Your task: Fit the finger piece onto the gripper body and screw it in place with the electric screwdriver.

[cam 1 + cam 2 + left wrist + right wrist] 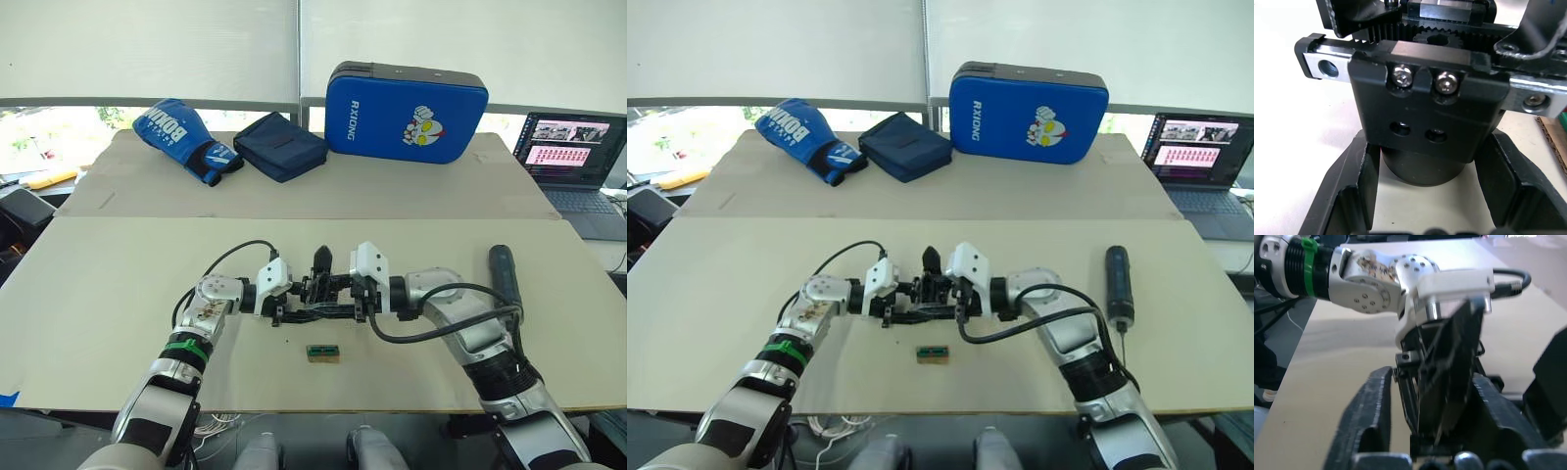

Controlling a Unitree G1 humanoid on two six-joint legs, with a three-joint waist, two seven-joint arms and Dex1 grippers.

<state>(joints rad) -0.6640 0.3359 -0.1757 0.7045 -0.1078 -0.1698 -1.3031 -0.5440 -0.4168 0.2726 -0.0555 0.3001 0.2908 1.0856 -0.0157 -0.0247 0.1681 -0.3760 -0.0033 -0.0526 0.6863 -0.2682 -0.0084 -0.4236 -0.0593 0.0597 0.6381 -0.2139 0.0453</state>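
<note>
At the centre of the head views the left pincer [284, 311] and right pincer [361, 309] meet over the pale worktop [118, 294], with the gripper body [1430, 112] between them; in the left wrist view the left pincer's fingers [1359, 181] sit clamped against its black block. The finger piece [321, 259] stands upright atop the cluster. The right pincer is apart. The electric screwdriver [1118, 281] lies at right of frame, well apart. A green-topped block [322, 352] lies just below the pincers
</note>
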